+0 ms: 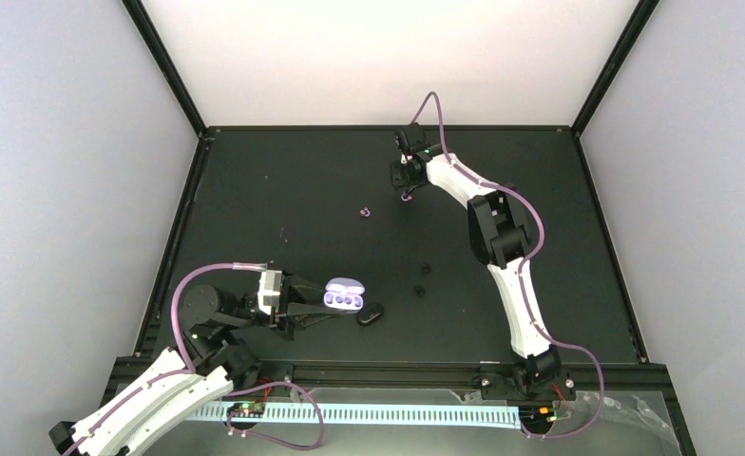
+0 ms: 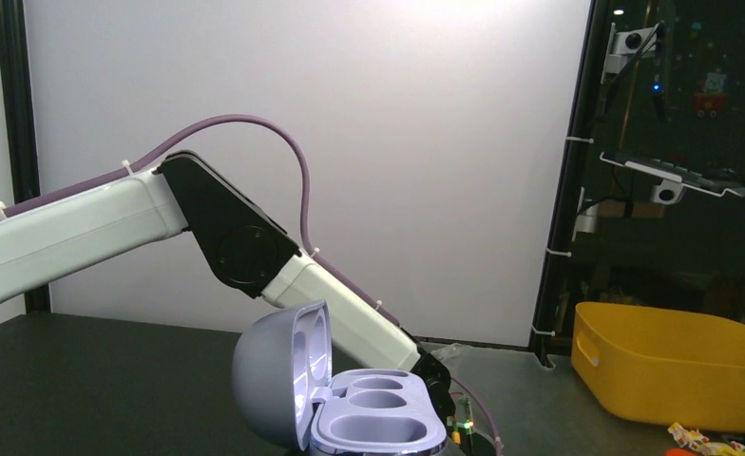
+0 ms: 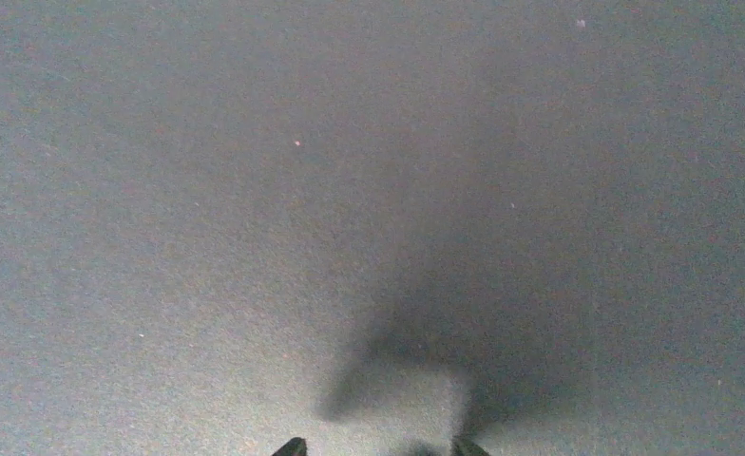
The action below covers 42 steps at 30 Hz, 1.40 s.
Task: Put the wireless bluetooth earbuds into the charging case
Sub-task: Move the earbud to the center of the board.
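– Far out on the mat (image 1: 283, 180), the right gripper (image 1: 406, 185) hangs over a pink earbud (image 1: 408, 198). Has it got hold of it?

– Not that I can see. Its fingertips (image 3: 293, 446) stand a little apart at the bottom edge of the wrist view, with only bare mat beyond them. From above, the bud lies just on the near side of the tips. Whether they touch it, I cannot tell.

– And the second pink earbud (image 1: 366, 212)?

– Loose on the mat, near the first and to its left.

– So what goes wrong?

– The bud is tiny and glossy. An off-centre pinch likely squirts it sideways, or a tip nudges it away before closing.

– And the carry?

– Long. The purple case (image 1: 343, 295) is at the near left, lid up and both sockets bare. The left gripper (image 1: 310, 306) seems to be clamped on its sides. Two black earbuds (image 1: 425, 269) lie between, so a low sweep could scatter them. A black case (image 1: 371, 313) sits just right of the purple one.

– At the case itself?

– The raised lid crowds the sockets. A bud pressed in crooked may not seat, and a hard push could twist the case in its grip.
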Tool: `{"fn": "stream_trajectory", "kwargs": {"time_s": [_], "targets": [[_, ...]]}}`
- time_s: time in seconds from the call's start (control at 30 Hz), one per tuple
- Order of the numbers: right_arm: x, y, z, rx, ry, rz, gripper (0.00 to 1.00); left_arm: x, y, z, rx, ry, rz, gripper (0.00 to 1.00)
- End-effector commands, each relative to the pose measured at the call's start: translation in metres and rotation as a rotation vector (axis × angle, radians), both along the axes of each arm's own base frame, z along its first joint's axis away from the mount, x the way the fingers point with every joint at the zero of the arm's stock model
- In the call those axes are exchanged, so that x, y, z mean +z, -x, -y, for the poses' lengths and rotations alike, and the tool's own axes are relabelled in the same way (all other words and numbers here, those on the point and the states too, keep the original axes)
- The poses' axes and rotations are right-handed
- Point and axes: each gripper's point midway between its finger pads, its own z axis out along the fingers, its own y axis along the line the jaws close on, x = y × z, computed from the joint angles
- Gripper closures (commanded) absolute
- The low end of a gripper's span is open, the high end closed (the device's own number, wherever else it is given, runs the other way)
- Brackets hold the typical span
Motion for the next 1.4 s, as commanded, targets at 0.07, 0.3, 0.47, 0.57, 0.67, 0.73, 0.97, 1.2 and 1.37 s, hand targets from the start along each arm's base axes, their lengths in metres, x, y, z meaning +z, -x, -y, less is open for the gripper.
{"fn": "stream_trajectory", "kwargs": {"time_s": [0.07, 0.3, 0.47, 0.57, 0.67, 0.73, 0.97, 1.2, 1.37], "targets": [[-0.013, 0.021, 0.006, 0.015, 0.060, -0.055, 0.69, 0.006, 0.005, -0.001, -0.015, 0.021, 0.021, 0.98], [-0.024, 0.050, 0.010, 0.046, 0.123, -0.077, 0.81, 0.008, 0.008, -0.003, -0.024, 0.028, 0.026, 0.98], [-0.033, 0.075, 0.012, 0.072, 0.176, -0.086, 0.85, 0.009, 0.010, -0.005, -0.025, 0.035, 0.030, 0.98], [-0.031, 0.091, 0.012, 0.075, 0.172, -0.082, 0.87, 0.010, 0.011, -0.006, -0.026, 0.041, 0.034, 0.98], [-0.024, 0.115, 0.013, 0.068, 0.144, -0.083, 0.88, 0.011, 0.012, -0.007, -0.028, 0.044, 0.037, 0.98], [-0.023, 0.137, 0.015, 0.058, 0.114, -0.093, 0.87, 0.012, 0.013, -0.008, -0.029, 0.048, 0.042, 0.98], [-0.015, 0.198, 0.020, 0.002, -0.021, -0.112, 0.87, 0.013, 0.015, -0.008, -0.038, 0.050, 0.043, 0.98], [0.002, 0.206, -0.004, -0.020, -0.166, -0.127, 0.84, 0.012, 0.014, -0.007, -0.032, 0.048, 0.043, 0.98], [0.019, 0.202, -0.018, 0.012, -0.194, -0.103, 0.67, 0.011, 0.013, -0.007, -0.027, 0.044, 0.041, 0.99]]}}
